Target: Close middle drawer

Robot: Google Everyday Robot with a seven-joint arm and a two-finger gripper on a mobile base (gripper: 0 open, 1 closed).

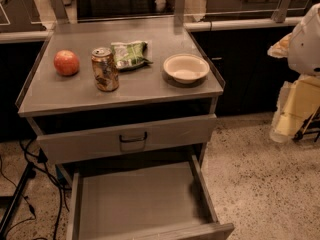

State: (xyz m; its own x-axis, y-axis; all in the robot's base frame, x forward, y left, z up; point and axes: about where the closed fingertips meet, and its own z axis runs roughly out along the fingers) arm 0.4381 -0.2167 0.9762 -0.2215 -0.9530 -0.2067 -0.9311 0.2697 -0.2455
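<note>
The middle drawer (137,199) is pulled far out toward the camera. Its long plain grey tray is empty, and its front edge (200,231) runs off the bottom of the camera view, so its handle does not show. Above it the taller-fronted top drawer (80,144) is closed, with a black handle (133,141) at its centre. My gripper is partly in view. Only a white rounded part of my arm (306,39) and a cream-coloured part below it (295,109) show at the right edge, well to the right of the cabinet.
On the cabinet top (55,96) stand a red apple (66,62), a drink can (105,69), a green snack bag (129,54) and a white bowl (186,67). Black cables (25,159) and a stand leg (15,204) lie at the left. Speckled floor (265,184) spreads to the right.
</note>
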